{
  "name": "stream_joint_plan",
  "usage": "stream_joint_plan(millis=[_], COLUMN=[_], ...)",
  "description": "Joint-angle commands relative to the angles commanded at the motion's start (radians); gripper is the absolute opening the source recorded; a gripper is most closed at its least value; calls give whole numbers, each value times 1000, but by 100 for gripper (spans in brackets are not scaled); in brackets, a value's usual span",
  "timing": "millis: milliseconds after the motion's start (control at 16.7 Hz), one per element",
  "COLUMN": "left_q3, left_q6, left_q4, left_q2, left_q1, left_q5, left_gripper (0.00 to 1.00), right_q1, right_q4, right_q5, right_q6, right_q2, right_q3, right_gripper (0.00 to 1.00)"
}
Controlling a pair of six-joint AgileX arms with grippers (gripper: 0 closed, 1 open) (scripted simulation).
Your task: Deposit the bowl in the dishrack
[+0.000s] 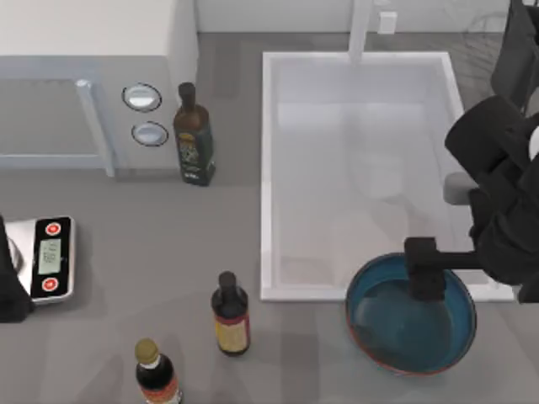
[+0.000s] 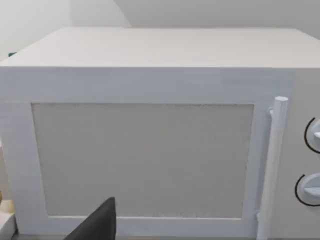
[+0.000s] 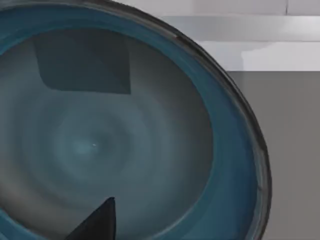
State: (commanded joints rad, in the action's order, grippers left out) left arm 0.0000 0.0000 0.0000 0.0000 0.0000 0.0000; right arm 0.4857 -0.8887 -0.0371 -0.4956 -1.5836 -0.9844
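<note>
1. Right now the bowl (image 1: 411, 324) sits on the grey counter (image 1: 126, 337) at the top view's lower right, its far rim lapping over the front lip of the white sink basin (image 1: 268, 168).
2. My right gripper (image 1: 425, 269) hangs directly over the bowl's far half, so the bowl lies straight below the fingers, not off to a side. Being round, it has no long axis to line up with; only the choice of rim matters.
3. My right arm is by far the nearer; my left arm (image 1: 10, 278) is parked at the table's left edge beside the kitchen scale (image 1: 50, 257), facing the microwave (image 2: 150, 140).
4. Whether my right fingers are spread or closed I cannot tell. From the right wrist view, the teal inside of the bowl lies close beneath, and I see no contact with it.
5. I judge the grasp still lies ahead: come down onto the bowl's right rim and pinch it. I cannot make out the dishrack.
</note>
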Motion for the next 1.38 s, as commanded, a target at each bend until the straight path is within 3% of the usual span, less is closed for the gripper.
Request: stream_joint_plan(millis=[240, 540, 1320, 1380], left_q3=[0, 0, 0, 0], left_q6=[0, 0, 0, 0], left_q4=[0, 0, 0, 0], left_q2=[0, 0, 0, 0], left_q1=[0, 0, 0, 0], left_q5=[0, 0, 0, 0], left_gripper=[100, 100, 100, 100], right_q1=[-3, -3, -3, -3], right_q4=[165, 185, 185, 185], right_q5=[0, 0, 0, 0], right_q6=[2, 2, 2, 2], right_q2=[-68, -77, -77, -77], right_q3=[102, 116, 116, 116], right_gripper=[100, 100, 2, 0])
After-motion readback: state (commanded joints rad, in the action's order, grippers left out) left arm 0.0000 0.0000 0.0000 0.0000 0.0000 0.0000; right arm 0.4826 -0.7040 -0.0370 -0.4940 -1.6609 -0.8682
